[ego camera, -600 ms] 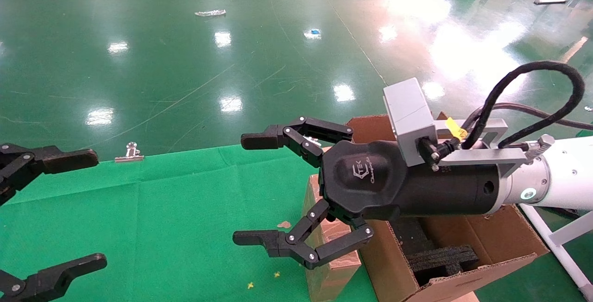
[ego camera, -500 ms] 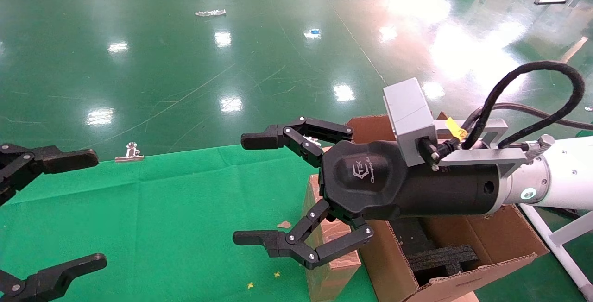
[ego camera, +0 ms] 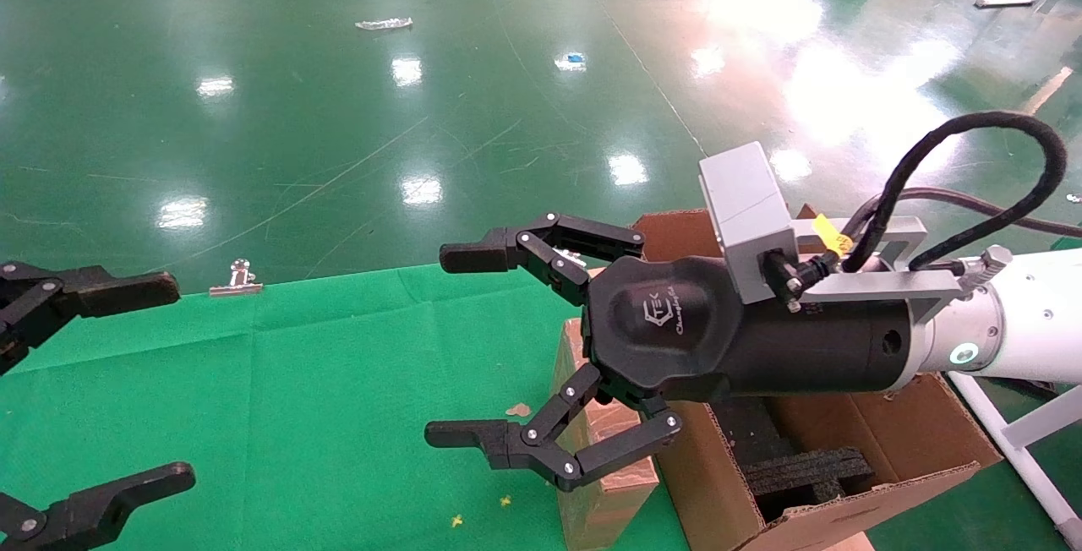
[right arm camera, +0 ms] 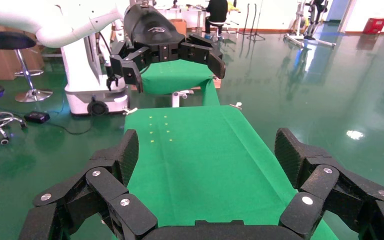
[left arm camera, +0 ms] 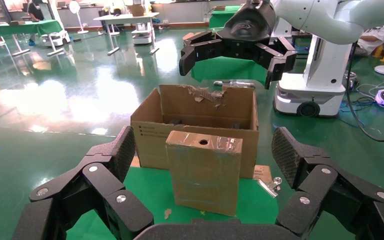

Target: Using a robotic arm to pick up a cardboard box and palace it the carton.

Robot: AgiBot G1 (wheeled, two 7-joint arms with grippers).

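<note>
1. We see the small narrow brown cardboard box (left arm camera: pixel 203 171) standing upright on the green cloth-covered table (ego camera: pixel 254 399), touching the large brown corrugated carton (ego camera: pixel 845 458).
2. Our right gripper (ego camera: pixel 473 344) hangs above the box, fingers spread, empty.
3. Our left gripper (ego camera: pixel 127 382) hovers well apart, fingers spread.

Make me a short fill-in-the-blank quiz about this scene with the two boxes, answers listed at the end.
1. The cardboard box stands on a cloth coloured ____.
2. The right pincer hangs above the cloth with its fingers ____.
3. The carton holds foam inserts coloured ____.
4. The round hole in the cardboard box is on its ____ face.

Missing words: green; open; black; top
</note>
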